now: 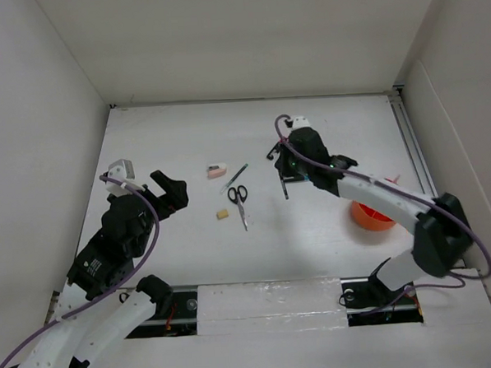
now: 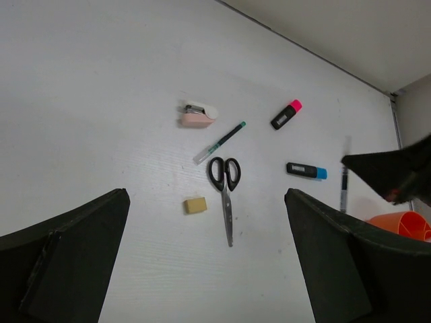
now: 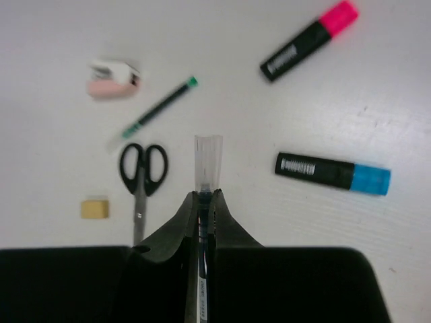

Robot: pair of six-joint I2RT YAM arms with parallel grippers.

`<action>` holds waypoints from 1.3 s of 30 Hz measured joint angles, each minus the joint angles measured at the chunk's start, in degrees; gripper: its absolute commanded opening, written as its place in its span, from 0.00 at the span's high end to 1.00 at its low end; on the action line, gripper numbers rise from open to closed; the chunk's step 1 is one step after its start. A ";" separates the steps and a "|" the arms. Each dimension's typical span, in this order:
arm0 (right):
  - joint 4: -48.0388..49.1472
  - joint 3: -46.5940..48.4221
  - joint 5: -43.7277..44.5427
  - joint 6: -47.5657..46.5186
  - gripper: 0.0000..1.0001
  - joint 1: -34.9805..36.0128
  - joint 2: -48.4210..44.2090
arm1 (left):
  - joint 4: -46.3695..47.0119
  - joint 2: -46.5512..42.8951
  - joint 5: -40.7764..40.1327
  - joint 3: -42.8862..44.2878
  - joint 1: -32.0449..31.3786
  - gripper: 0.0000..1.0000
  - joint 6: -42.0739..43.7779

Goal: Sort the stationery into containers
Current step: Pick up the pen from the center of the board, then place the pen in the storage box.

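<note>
Plainly, the right hand (image 3: 206, 199) is clamped shut on a thin pen (image 3: 207, 159). Its two fingers pinch the barrel, and the clear cap sticks out past their tips, above the worktop (image 1: 325, 122). The left hand (image 1: 168, 193) hangs over the left side of the worktop with its fingers spread wide and nothing between them.

The rest of the stationery lies loose in the middle. The black-handled scissors (image 2: 225, 195) lie with their blades pointing toward the arm bases. The small yellow eraser (image 2: 195, 205) sits just beside the scissors on the left. A green-tipped pen (image 2: 219, 142) lies slanted beyond the scissor handles. The pink-white mini stapler is a little farther back and to the left.

To the right lie two black markers, well apart from each other — one with a pink cap (image 3: 308, 40) and one with a blue cap (image 3: 332, 172). The orange tub (image 1: 369, 216) stands on the right side of the worktop, partly hidden under the right arm; its compartments cannot be made out.
</note>
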 measured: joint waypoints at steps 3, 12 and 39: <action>6.45 -7.91 0.57 -1.90 1.00 -0.02 -14.32 | -0.09 0.00 -0.02 0.00 0.00 0.00 -0.02; 18.67 -28.72 19.76 -4.11 1.00 -3.45 -49.88 | 0.07 -0.02 0.74 0.00 0.00 0.00 0.13; 28.92 -37.57 67.63 -4.02 1.00 -15.87 -52.39 | 1.57 -0.04 5.27 -0.13 0.00 0.00 2.47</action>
